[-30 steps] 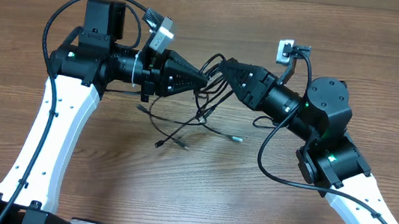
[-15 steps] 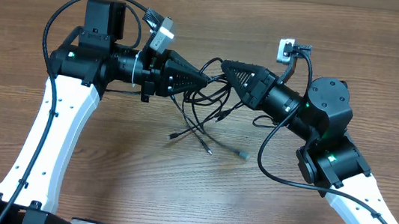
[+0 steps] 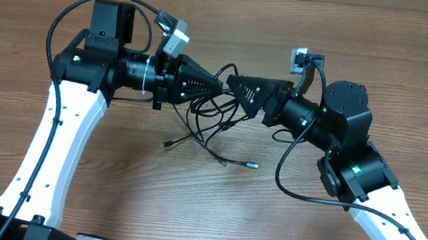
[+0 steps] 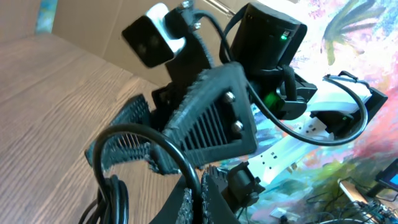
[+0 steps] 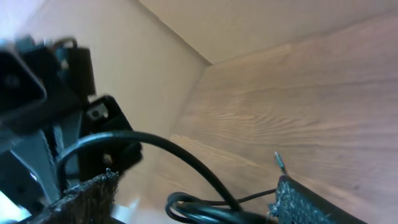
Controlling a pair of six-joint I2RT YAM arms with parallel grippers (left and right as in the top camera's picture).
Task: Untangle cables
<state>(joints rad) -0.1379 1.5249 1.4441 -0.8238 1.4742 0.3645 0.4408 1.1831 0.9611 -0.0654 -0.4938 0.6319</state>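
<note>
A tangle of thin black cables (image 3: 207,123) hangs between my two grippers above the wooden table, and its silver-tipped plug ends (image 3: 251,164) hang above the wood. My left gripper (image 3: 220,83) points right and is shut on one cable. In the left wrist view the pads (image 4: 211,199) pinch the cord (image 4: 158,137), which arcs up and to the left. My right gripper (image 3: 232,84) faces it, almost tip to tip. In the right wrist view its fingers (image 5: 311,205) stand wide apart, and a cable loop (image 5: 186,155) passes loose between them.
The wooden table (image 3: 109,189) stretches around the bundle. A cardboard wall (image 5: 261,25) runs along the back edge. The right arm's own thick wire (image 3: 285,172) loops out beside its wrist, and the left arm's wire (image 3: 64,18) arcs over its shoulder.
My right gripper has opened and let go of the cable, and it has sunk a little. The hanging bundle has swung, and its plug ends have shifted in the air.
</note>
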